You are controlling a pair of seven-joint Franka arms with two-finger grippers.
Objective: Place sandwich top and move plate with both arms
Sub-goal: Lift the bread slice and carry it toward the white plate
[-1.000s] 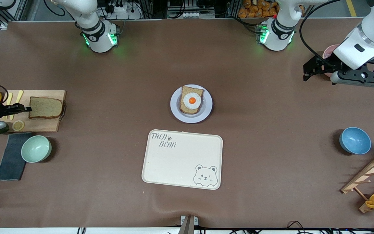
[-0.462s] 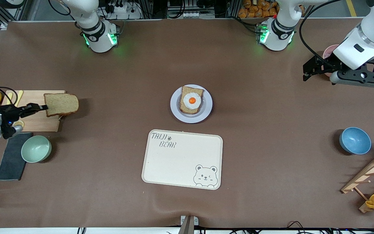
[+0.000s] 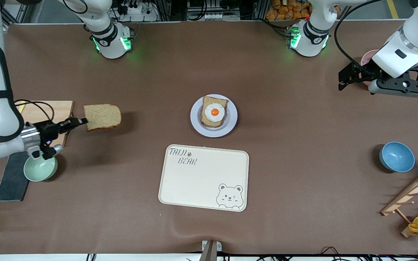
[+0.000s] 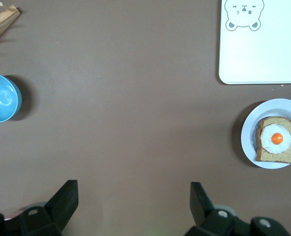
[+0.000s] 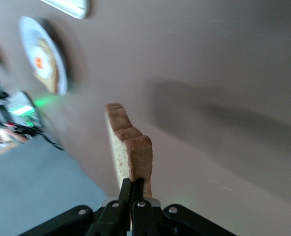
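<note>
Midway through carrying, the right gripper (image 3: 80, 121) pinches the sandwich top (image 3: 102, 116), probably next lowering it squarely onto the egg slice (image 3: 214, 112) on the plate (image 3: 230, 123) mid-table; the left gripper (image 3: 345, 78) waits wide open.

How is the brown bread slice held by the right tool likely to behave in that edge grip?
The plain brown wholemeal bread slice juts sideways from the shut right tool without drooping, so probably stiff and light. Pinched only at one crust edge, it might pivot or slip if jolted.

The bread slice (image 3: 102, 117) hangs from the right pincer (image 3: 81, 121), over bare table (between board (image 3: 49, 116) and plate (image 3: 230, 117)).
</note>
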